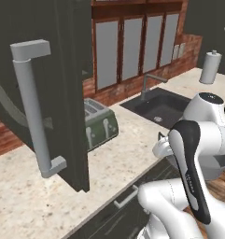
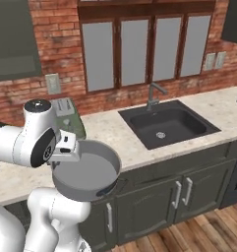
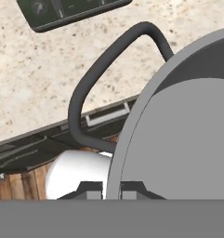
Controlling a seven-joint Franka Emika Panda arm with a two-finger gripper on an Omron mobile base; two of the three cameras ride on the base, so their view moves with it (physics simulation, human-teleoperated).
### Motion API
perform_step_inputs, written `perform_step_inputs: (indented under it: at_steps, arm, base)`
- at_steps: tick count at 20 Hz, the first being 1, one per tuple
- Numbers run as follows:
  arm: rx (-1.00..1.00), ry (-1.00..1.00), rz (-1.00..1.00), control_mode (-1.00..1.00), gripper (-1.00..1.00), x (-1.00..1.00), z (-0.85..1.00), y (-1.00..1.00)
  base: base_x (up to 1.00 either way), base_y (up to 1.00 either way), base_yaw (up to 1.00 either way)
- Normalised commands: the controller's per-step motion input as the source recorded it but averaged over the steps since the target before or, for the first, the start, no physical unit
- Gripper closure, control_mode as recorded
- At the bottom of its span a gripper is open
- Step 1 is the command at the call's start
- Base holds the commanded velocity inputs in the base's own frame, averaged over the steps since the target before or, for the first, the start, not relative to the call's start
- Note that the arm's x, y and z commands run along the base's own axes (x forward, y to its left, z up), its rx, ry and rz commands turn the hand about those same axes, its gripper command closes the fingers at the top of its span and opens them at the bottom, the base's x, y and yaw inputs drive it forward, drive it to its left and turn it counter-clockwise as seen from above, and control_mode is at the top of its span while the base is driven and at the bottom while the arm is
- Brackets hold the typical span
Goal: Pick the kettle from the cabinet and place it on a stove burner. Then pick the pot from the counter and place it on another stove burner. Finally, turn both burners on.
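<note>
My hand is pinching the thin rim of the wide round grey metal pot, carrying it off the beige speckled stone surface in front of me; rigid, smooth and likely heavy, it could be tilting from this one-sided grip.
</note>
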Motion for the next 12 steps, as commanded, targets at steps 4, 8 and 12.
perform_step_inputs:
  at_steps: [4,8,12]
  arm:
    - [0.0,0.0,0.0,1.0,1.0,0.0,0.0,0.0]
    - [0.0,0.0,0.0,1.0,1.0,0.0,0.0,0.0]
    - [0.0,0.0,0.0,1.0,1.0,0.0,0.0,0.0]
  base:
    - [0.05,-0.18,-0.31]
    - [0.04,-0.27,-0.29]
    - [0.01,-0.43,-0.24]
